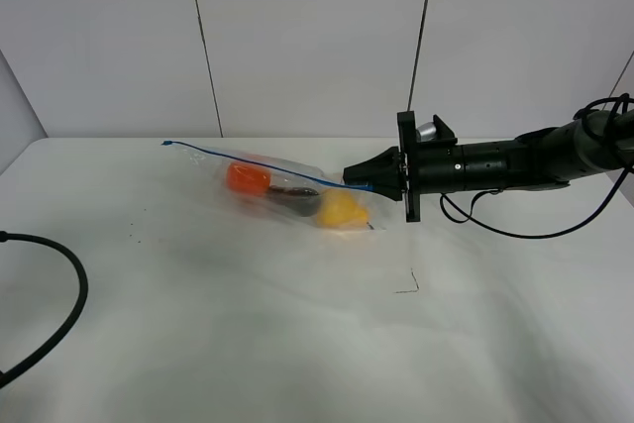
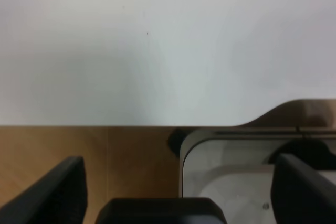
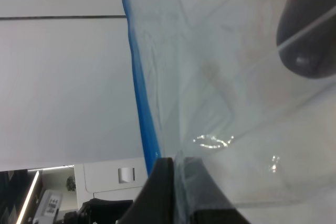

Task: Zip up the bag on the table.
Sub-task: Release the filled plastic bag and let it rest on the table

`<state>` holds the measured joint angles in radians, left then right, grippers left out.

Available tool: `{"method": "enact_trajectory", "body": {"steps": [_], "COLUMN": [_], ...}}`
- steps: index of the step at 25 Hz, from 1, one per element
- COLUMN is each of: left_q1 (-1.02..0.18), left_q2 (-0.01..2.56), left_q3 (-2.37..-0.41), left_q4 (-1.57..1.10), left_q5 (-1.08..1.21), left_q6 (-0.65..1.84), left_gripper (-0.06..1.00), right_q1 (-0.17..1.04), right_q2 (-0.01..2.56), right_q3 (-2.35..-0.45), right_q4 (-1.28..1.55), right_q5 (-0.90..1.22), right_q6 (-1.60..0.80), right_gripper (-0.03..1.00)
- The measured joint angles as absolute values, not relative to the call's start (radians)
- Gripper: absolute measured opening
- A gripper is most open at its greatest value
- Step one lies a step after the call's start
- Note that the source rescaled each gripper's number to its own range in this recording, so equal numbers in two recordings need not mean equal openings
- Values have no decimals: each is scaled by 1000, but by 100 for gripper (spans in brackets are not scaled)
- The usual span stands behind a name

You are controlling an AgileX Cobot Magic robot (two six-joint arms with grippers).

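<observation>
The clear bag (image 1: pixel 287 185) lies on the white table (image 1: pixel 297 334) with an orange, a dark eggplant and a yellow pear inside. Its blue zipper strip (image 1: pixel 248 158) runs along the far edge, and the right end lifts off the table. My right gripper (image 1: pixel 352 183) reaches in from the right and is shut on the bag's right end at the strip. In the right wrist view the zipper strip (image 3: pixel 142 93) and crinkly plastic (image 3: pixel 220 77) run into the closed gripper (image 3: pixel 178 182). My left gripper (image 2: pixel 178 162) is open and holds nothing; it is out of the exterior view.
A black cable (image 1: pixel 69 294) curves over the table's left front. A small dark mark (image 1: pixel 408 284) lies right of centre. The left wrist view shows bare table (image 2: pixel 157 51), its edge, wooden floor (image 2: pixel 52 145) and a pale base unit (image 2: pixel 236 171).
</observation>
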<state>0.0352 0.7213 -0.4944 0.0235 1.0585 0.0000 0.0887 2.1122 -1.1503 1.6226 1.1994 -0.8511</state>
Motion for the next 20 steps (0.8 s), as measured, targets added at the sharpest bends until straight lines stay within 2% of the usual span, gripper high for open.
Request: {"method": "enact_trajectory", "body": {"steps": [7,13,20], "left_q1": [31,-54,-11], "left_q2": [556,368,201], "left_q3": [-494,-494,-494], "left_q4": [24,20,20], "left_q5": [1056,1057,1057], "left_q6": [0,0,0], "left_gripper": [85,85,85], "right_q1": [89,89,89], "right_q2": [2112,2112,2112], "right_q3": [-1150,-1150,-1150], "right_q4": [1623,1623,1623], "right_q5": [1199,1199,1199], "right_q6": [-851,-851,-851], "right_gripper": [0,0,0]}}
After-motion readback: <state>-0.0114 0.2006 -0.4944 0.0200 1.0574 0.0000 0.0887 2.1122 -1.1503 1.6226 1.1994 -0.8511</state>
